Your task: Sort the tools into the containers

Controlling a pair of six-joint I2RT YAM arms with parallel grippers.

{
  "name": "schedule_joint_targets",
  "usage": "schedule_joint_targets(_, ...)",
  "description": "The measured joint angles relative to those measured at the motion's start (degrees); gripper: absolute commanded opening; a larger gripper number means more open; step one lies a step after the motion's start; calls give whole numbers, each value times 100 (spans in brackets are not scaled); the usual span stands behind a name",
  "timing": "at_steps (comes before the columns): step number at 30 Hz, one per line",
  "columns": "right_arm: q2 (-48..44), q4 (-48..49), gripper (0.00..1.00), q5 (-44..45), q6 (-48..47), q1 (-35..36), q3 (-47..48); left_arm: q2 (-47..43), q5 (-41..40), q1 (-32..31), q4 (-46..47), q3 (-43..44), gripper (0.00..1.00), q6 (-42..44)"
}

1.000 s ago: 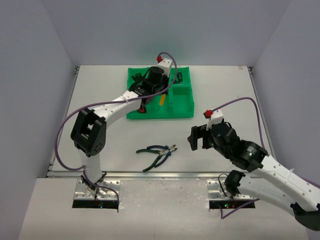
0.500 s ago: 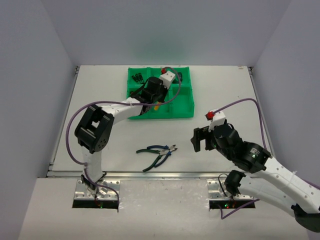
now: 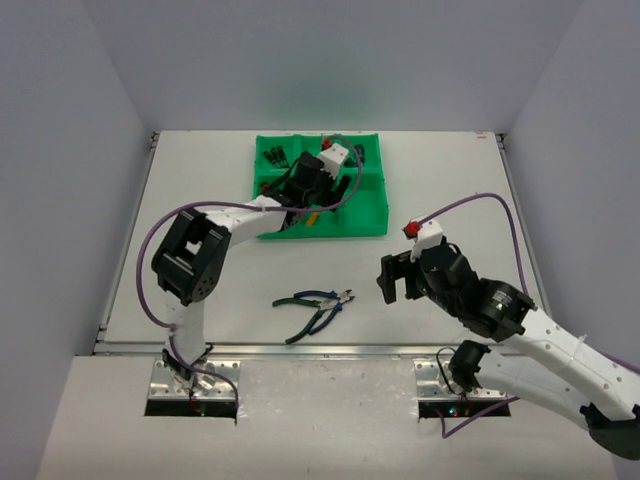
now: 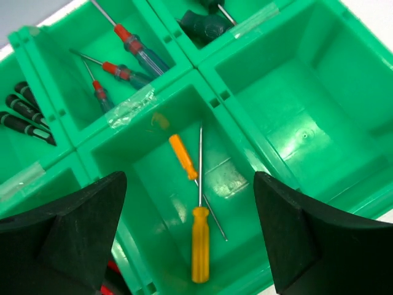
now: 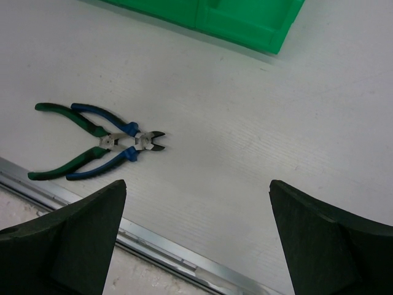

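Observation:
My left gripper (image 4: 188, 184) hangs open over the near-middle compartment of the green tray (image 4: 261, 144). Two yellow-handled screwdrivers lie loose on that compartment's floor: a bigger one (image 4: 200, 246) and a smaller one (image 4: 183, 157), their shafts crossing. In the top view the left gripper (image 3: 300, 198) is over the tray (image 3: 368, 218). Two pairs of pliers, green-handled (image 5: 67, 142) and blue-handled (image 5: 116, 144), lie together on the table (image 3: 315, 303). My right gripper (image 5: 196, 184) is open and empty, hovering right of them (image 3: 396, 278).
Other compartments hold blue-and-red precision screwdrivers (image 4: 126, 58), black ones (image 4: 24, 110), a dark green tool (image 4: 206, 24) and something red and black (image 4: 110, 276). The near-right compartment (image 4: 295, 117) is bare. A metal rail (image 5: 153, 246) runs along the table's near edge.

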Motion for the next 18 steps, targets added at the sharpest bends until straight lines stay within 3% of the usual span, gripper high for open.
schedule_joint_targets(3, 234, 54, 99, -21, 36, 0, 0, -382, -32, -9, -62, -8, 100, -107)
schedule_joint_targets(10, 872, 325, 99, 266, 1191, -2, -87, -2360, -524, -48, -1036, -92, 100, -1458)
schedule_joint_targets(18, 1791, 711, 99, 192, 3182, 12, -561, -4386, -1228, -47, -2677, -1416, 100, -3069)
